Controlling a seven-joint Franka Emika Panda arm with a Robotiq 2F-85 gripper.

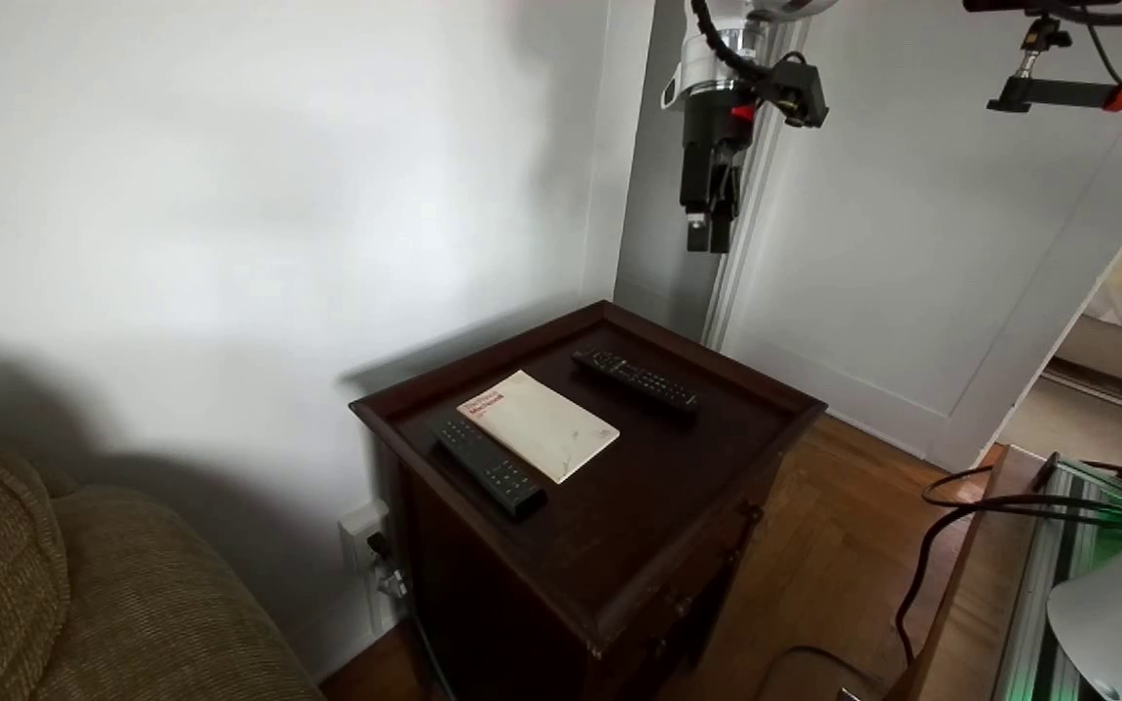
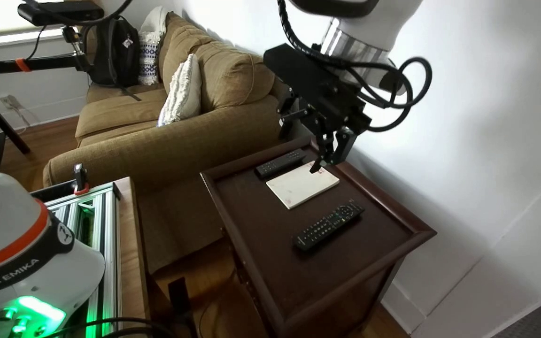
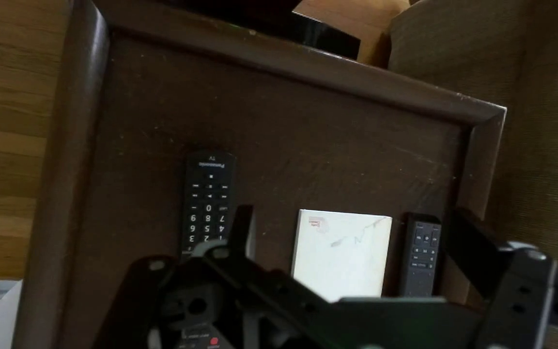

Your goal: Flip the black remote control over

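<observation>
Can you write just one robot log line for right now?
Hand: open, empty, above nightstand | Panasonic TV remote: buttons up | other black remote: buttons up | paperback book: between remotes | hand contact: none

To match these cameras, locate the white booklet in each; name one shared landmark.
In an exterior view: white booklet, just below center.
In an exterior view: white booklet, slightly right of center.
Wrist view: white booklet, low, right of center, partly behind the hand.
Shared landmark: the brown sofa.
</observation>
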